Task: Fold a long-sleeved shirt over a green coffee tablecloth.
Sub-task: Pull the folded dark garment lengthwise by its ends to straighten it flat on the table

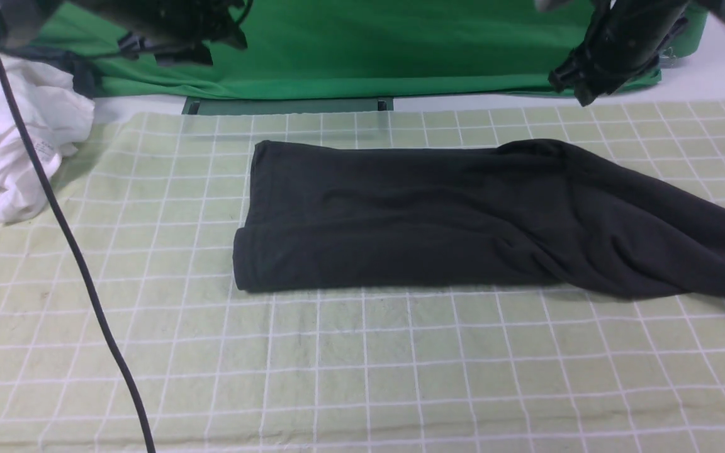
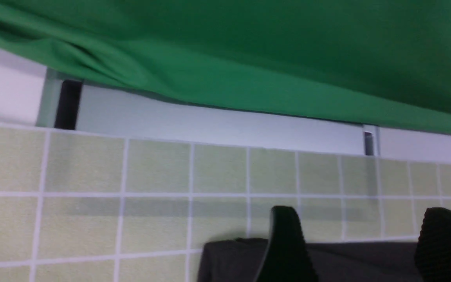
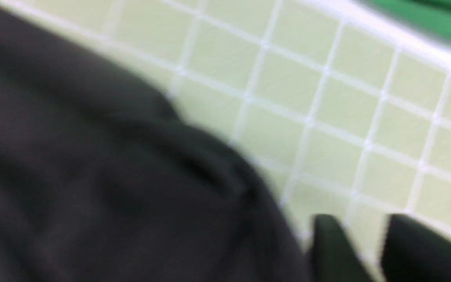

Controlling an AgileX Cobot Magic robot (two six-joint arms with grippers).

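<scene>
The long-sleeved shirt (image 1: 413, 220) lies folded into a long black band across the middle of the green coffee tablecloth (image 1: 362, 365), and its right end spreads toward the right edge. My left gripper (image 2: 360, 221) hangs above the shirt's far left edge (image 2: 347, 260). It is open wide, and nothing is between its fingers (image 2: 286, 239). My right gripper (image 1: 575, 85) is raised over the far right part of the cloth. In the blurred right wrist view its fingers (image 3: 333, 246) stand a little apart beside the shirt (image 3: 92, 176), with only tablecloth showing in the gap.
A crumpled white garment (image 1: 22, 145) lies at the far left edge. Deep green fabric (image 1: 369, 44) hangs along the back above a grey rail (image 1: 287, 106). A black cable (image 1: 76, 251) runs down over the left part of the cloth.
</scene>
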